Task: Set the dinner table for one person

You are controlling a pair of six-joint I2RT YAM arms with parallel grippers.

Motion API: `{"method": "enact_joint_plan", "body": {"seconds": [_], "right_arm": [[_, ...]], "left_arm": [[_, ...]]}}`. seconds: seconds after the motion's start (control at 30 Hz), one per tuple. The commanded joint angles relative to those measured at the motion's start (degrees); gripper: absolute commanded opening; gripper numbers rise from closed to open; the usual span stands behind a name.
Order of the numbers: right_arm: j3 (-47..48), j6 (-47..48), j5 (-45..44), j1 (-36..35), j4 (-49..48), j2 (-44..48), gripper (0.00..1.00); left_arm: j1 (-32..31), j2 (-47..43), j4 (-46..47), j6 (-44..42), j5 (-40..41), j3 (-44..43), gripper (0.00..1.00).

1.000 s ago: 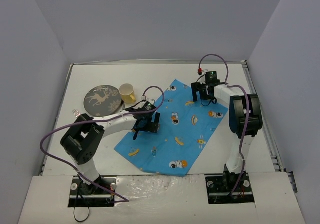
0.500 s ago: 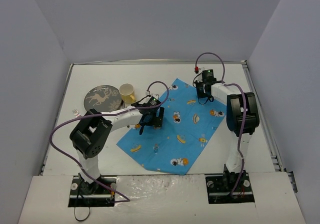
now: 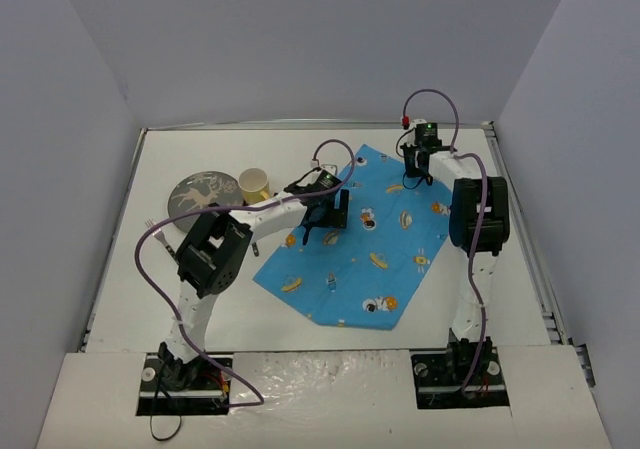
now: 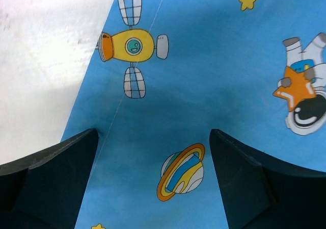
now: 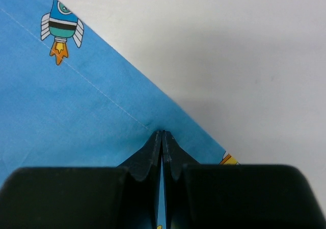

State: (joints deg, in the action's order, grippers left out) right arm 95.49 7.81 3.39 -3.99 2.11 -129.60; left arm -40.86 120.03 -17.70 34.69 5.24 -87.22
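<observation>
Your right fingers (image 5: 152,151) are clamped on the blue cloth's (image 3: 350,259) far edge, and your left fingers (image 4: 56,178) hang apart over it. The white surface (image 3: 250,154) spreads beneath, with the cloth skewed on it. Pull with 1 arm only and the cloth may bunch or slip free.

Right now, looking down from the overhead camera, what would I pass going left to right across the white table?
fork → dark plate → yellow cup → blue cloth
</observation>
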Motion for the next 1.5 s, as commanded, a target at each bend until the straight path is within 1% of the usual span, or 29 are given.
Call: {"method": "enact_joint_plan", "body": {"seconds": [0.0,0.1,0.2,0.3,0.33,0.4,0.43,0.47,0.53,0.57,0.6,0.67,0.73,0.77,0.83,0.87,0.9,0.93,1.03,1.07,1.17,1.3,1.4,1.47], "right_arm": [[5.0,1.4,-2.4,1.8,6.9,-6.2,0.0],[9.7,0.7,-2.1,2.6,7.4,-8.0,0.0],[12.6,-0.2,-1.7,2.8,7.6,-6.8,0.0],[12.1,-2.2,-1.4,2.8,7.6,-1.3,0.07],[11.2,-3.1,-1.7,2.8,7.6,1.1,0.12],[8.1,-5.0,-1.6,2.8,7.6,5.6,0.27],[7.7,-5.9,-1.6,2.8,7.5,6.1,0.28],[4.8,-7.6,-1.8,2.8,7.5,10.6,0.37],[-0.5,-10.5,-2.3,2.7,7.4,18.3,0.52],[-1.8,-12.1,-2.3,2.7,7.4,21.9,0.61],[-4.9,-13.5,-1.9,2.7,7.4,26.7,0.69],[-10.3,-17.8,-1.1,2.7,7.3,33.9,0.82],[-15.5,-21.1,-0.1,2.6,7.3,40.7,0.93],[-18.0,-22.6,0.3,2.6,7.3,44.1,0.96],[-22.8,-25.3,1.1,2.7,7.3,50.9,1.0],[-25.1,-26.1,1.6,2.7,7.3,54.4,1.0],[-25.4,-26.9,1.6,2.7,7.3,57.0,1.0],[-28.2,-28.7,2.8,2.7,7.3,60.2,1.0],[-33.7,-31.9,5.7,2.8,7.3,68.4,1.0],[-35.0,-32.3,6.6,2.8,7.4,71.9,1.0],[-39.0,-33.3,9.3,2.8,8.1,76.8,1.0],[-41.8,-33.5,11.0,2.8,10.9,82.4,1.0],[-42.9,-33.3,11.3,2.8,12.5,84.9,1.0],[-43.4,-33.1,11.4,2.8,13.3,86.2,1.0]], "left_arm": [[2.3,7.1,-2.0,6.0,-9.2,-2.0,0.87],[2.5,9.1,-2.7,5.5,-9.3,-6.5,0.86],[2.9,9.9,-3.2,4.0,-9.2,-10.3,0.86],[3.2,7.2,-2.7,1.1,-9.5,-11.3,0.87],[3.2,5.6,-2.4,0.0,-9.2,-11.1,0.87],[3.2,2.1,-2.2,-2.0,-8.6,-10.9,0.89],[3.1,0.4,-2.3,-3.0,-8.6,-10.9,0.89],[3.0,-1.3,-2.6,-4.9,-8.6,-10.7,0.9],[2.5,-6.9,-3.0,-8.6,-8.5,-9.3,0.93],[1.9,-9.8,-3.0,-10.5,-8.0,-8.1,0.94],[1.2,-12.2,-3.2,-12.3,-7.5,-6.8,0.95],[-0.8,-19.3,-3.6,-16.2,-6.1,-3.4,0.96],[-3.9,-24.5,-3.3,-20.4,-4.6,1.8,0.97],[-5.6,-26.8,-3.0,-22.0,-3.9,4.5,0.97],[-9.4,-31.0,-2.2,-24.5,-2.9,10.1,0.97],[-11.6,-32.8,-1.5,-25.1,-2.6,13.1,0.97],[-13.2,-33.8,-0.8,-25.2,-2.6,15.3,0.97],[-15.5,-34.9,0.3,-25.2,-1.7,17.9,0.97],[-21.7,-35.9,3.4,-24.8,1.0,22.8,0.97],[-24.8,-35.4,4.2,-24.7,2.1,24.1,0.96],[-29.4,-34.1,7.5,-24.3,7.5,25.7,0.92],[-33.9,-29.7,12.4,-23.5,10.4,26.5,0.89],[-37.2,-25.8,14.0,-23.5,12.9,25.4,0.86],[-37.9,-22.6,14.6,-23.8,14.4,23.9,0.85]]}}
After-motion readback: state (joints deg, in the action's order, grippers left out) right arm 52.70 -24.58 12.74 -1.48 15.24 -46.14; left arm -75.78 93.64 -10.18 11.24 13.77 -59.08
